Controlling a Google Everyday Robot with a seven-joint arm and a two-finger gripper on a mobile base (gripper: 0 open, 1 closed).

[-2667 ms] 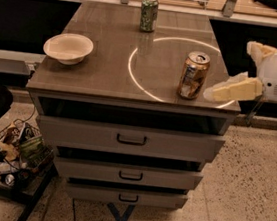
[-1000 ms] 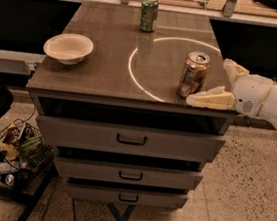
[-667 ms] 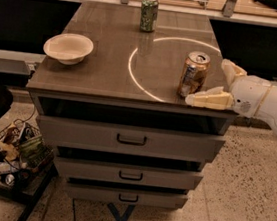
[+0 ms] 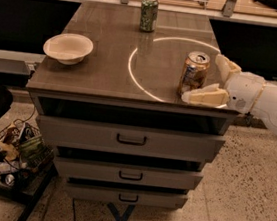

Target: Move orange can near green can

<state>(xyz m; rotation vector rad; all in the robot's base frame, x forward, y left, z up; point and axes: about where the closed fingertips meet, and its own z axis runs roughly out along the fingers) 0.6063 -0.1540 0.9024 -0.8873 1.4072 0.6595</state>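
The orange can [image 4: 194, 73] stands upright near the front right of the brown cabinet top [image 4: 109, 63]. The green can [image 4: 149, 13] stands upright at the far edge, middle of the top. My gripper [image 4: 206, 79] comes in from the right at can height, open, with one cream finger in front of the orange can's base and the other behind it to the right. The fingers straddle the can's right side without closing on it.
A cream bowl [image 4: 68, 48] sits at the left of the top. A bright white ring of light [image 4: 176, 69] lies on the surface around the orange can. Drawers [image 4: 131, 139] are below. A wire basket of clutter [image 4: 6, 159] sits on the floor at left.
The gripper has moved left from off the right edge until its fingers reach around the orange can's right side. Both cans and the bowl have stayed put.
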